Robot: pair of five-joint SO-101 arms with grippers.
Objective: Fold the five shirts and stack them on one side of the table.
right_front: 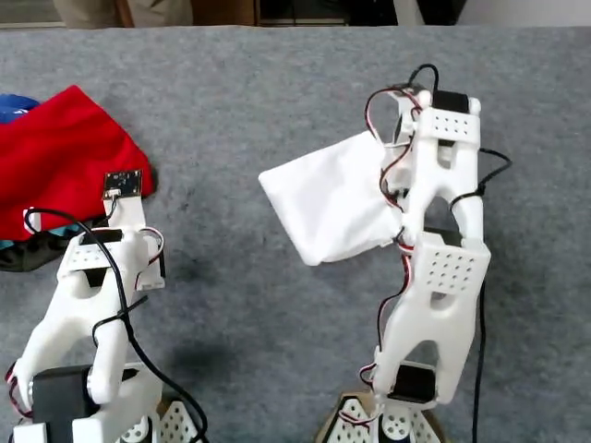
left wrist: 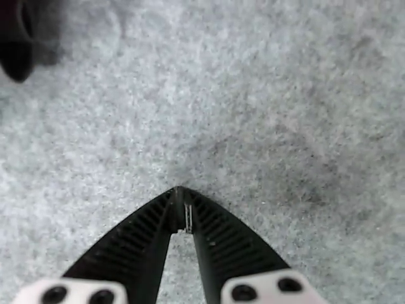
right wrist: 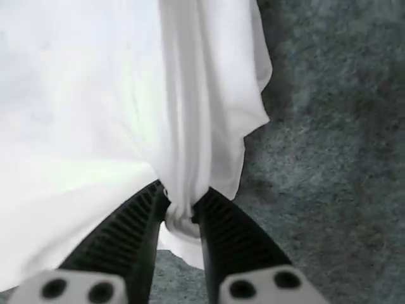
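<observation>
The white shirt [right_front: 328, 198] lies mid-bench as a loosely folded panel. The right pincer [right wrist: 180, 197] is clamped on a bunched pleat at the edge nearest the right arm. From that grip the cloth spreads away toward the red shirt [right_front: 65, 157], so any pull or fold by this arm would carry the gathered edge across the panel's own width. The panel's longer side seems to run slantwise across the bench [right_front: 277, 74], though the arm covers one corner and I can't be sure.

The left pincer [left wrist: 181, 193] has its tips pressed together on nothing. It hangs over bare grey felt well apart from the white shirt, on the side the cloth spreads toward. The right arm is clearly the nearer one, being already on the white shirt. The left arm stands close to the red shirt instead.

By count there is one white shirt and one red shirt, which lies well apart from the white one. A blue scrap [right_front: 14, 103] and a dark-and-teal scrap [right_front: 37, 247] peek out at the red shirt's edges and are probably other garments. Five cannot be confirmed.
</observation>
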